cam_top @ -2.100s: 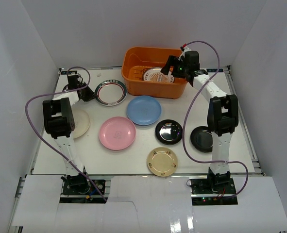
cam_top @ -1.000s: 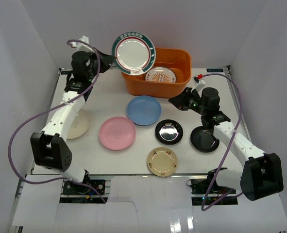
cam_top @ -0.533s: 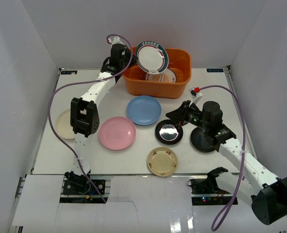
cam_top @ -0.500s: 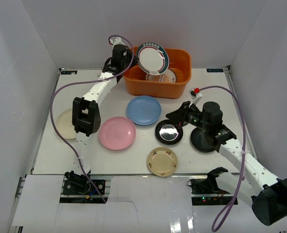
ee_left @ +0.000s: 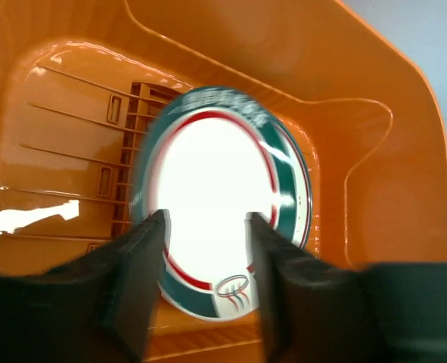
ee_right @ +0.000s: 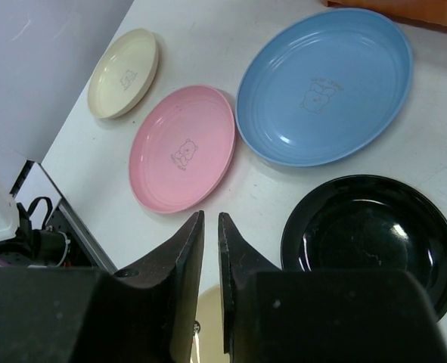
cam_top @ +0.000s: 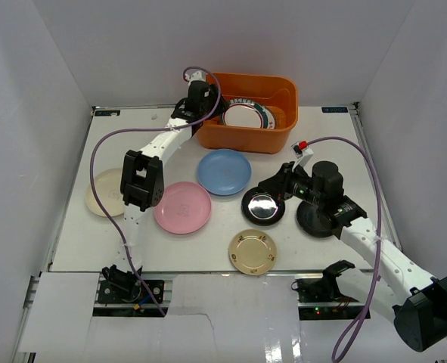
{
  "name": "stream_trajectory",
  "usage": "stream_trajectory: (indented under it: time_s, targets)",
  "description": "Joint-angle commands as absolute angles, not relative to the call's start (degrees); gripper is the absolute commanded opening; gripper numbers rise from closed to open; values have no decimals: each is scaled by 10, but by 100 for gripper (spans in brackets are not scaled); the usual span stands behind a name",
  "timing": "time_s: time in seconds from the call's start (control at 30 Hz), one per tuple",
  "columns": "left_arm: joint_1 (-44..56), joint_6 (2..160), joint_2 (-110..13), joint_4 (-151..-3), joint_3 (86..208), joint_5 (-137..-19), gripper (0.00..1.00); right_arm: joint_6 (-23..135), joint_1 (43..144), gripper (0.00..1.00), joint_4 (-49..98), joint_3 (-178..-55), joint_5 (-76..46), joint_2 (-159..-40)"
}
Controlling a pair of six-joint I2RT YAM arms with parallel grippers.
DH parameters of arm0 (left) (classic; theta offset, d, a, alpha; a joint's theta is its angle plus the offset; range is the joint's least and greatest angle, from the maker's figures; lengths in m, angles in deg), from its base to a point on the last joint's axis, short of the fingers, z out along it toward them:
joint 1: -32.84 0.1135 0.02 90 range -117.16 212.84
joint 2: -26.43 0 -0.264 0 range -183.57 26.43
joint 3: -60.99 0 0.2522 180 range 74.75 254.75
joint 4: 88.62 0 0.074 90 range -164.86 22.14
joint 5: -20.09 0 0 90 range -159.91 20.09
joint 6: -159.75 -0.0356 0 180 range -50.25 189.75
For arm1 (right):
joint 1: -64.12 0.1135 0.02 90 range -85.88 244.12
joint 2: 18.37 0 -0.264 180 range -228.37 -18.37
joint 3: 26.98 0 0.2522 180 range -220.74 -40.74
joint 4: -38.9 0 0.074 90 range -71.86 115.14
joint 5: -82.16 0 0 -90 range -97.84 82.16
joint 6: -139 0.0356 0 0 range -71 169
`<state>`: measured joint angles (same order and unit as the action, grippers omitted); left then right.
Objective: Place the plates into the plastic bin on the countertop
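Overhead, the left claw [cam_top: 206, 106] hangs at the left rim of the orange bin [cam_top: 247, 77]. The green-rimmed plate [cam_top: 246, 116] lies inside, just right of it; another plate sits beneath. Six plates remain on the worktop [cam_top: 344, 144]: cream plate [cam_top: 102, 193], pink plate [cam_top: 182, 207], blue plate [cam_top: 223, 172], gold plate [cam_top: 252, 251], a silver-centred black plate [cam_top: 262, 208] just below the right claw [cam_top: 267, 186], and a plain black plate [cam_top: 310, 223] behind it. So two plates are visibly binned and six are left. From the left wrist, the fingers stand spread, pinching nothing, with the green-rimmed plate beyond their tips. From the right wrist, the fingers are nearly pressed together and empty, with the blue, pink and cream plates ahead.
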<state>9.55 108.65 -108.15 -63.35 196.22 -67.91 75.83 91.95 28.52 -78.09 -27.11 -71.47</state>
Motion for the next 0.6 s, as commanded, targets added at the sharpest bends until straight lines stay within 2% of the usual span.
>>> stream_trajectory:
  time_s: [0.0, 0.07, 0.1, 0.2, 0.27, 0.43, 0.57]
  targets:
    - [97, 1081, -1033, -651, 1946, -682, 63, 749, 923, 20, 301, -775, -252, -718]
    - [97, 1077, -1025, -649, 1939, -683, 72, 746, 922, 20, 296, -776, -242, -717]
    - [97, 1075, -1022, -650, 1937, -684, 81, 745, 922, 20, 295, -777, -239, -716]
    - [97, 1062, -995, -650, 1925, -689, 94, 738, 922, 23, 287, -784, -226, -719]
    - [97, 1051, -976, -650, 1924, -691, 98, 739, 923, 25, 287, -786, -225, -722]
    - [97, 1000, -852, -654, 1876, -668, 98, 758, 926, 31, 314, -784, -233, -748]
    - [97, 967, -717, -683, 1711, -624, 98, 770, 939, 36, 335, -789, -225, -779]
